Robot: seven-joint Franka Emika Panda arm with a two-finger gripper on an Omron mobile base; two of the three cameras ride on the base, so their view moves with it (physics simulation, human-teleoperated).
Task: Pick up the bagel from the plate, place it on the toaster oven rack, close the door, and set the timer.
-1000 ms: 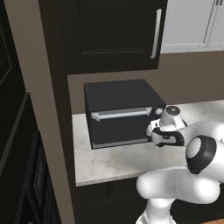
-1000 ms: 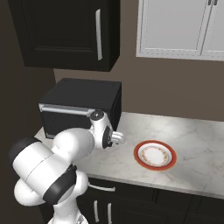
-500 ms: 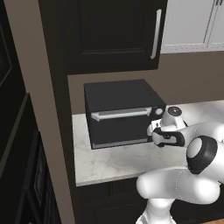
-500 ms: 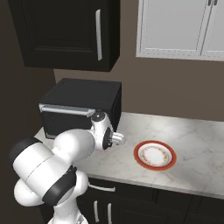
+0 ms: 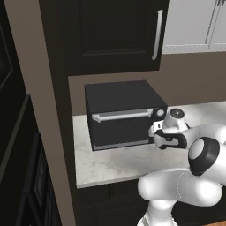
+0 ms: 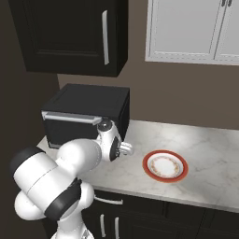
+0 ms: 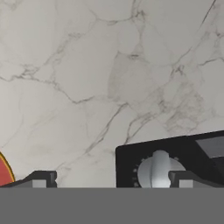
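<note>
— Bagel first: where is it? The plate point(image 6: 165, 166) on the worktop point(image 6: 210, 158) looks bare

— Inside the oven, I'd judge; the door point(image 5: 121, 126) stands closed, so I can't confirm. What remains is the timer knob point(image 7: 158, 170), beside the door at the oven's right end

— How will that knob handle?

— Small, rigid and smooth, probably slippery. Pinch its raised centre ridge from both sides and turn gently

— And the arm?

— Folded low before the oven's right end, wrist bent so the hand camera looks over marble. The claw point(image 7: 109, 179) has its tips apart; the knob sits just inside one tip, not centred, so nothing is gripped yet
</note>
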